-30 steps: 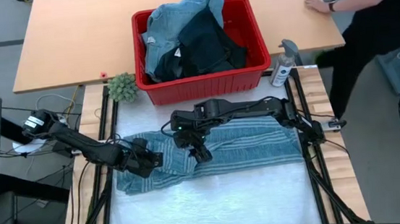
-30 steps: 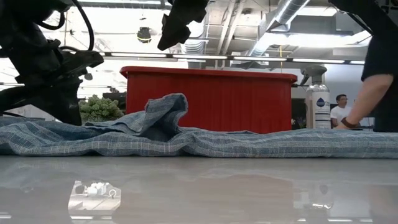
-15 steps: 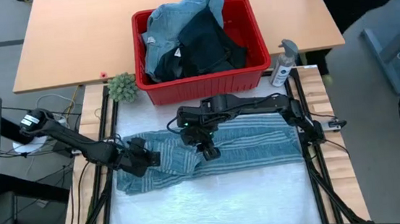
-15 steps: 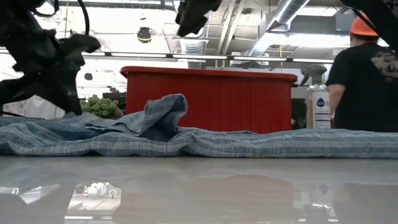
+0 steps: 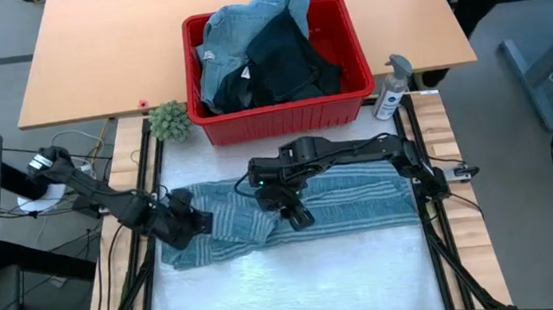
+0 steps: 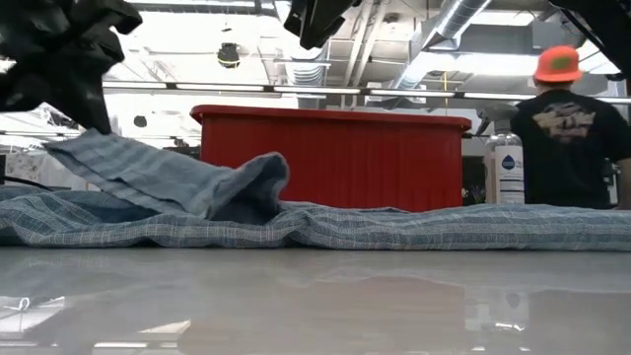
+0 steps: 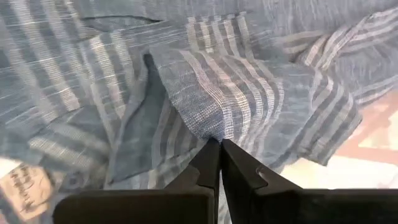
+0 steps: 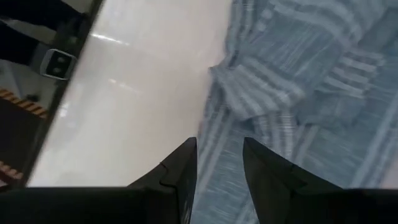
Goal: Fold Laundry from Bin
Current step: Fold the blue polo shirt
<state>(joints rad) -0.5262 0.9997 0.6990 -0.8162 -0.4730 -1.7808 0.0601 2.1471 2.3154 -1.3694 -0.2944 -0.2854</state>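
White table [image 5: 297,274] holds the striped shirt [image 5: 361,200]; red bin [image 5: 283,114] behind. Left gripper [image 7: 220,144] pinches the shirt; right gripper [image 8: 217,163] hovers, fingers apart, empty. Person [image 6: 567,133] in the room behind.

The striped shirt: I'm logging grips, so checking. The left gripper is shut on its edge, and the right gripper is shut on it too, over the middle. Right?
Only partly. The left gripper is shut on the striped shirt, as the left wrist view shows. The right gripper is not: the right wrist view shows its fingers apart with nothing between them, above the shirt.
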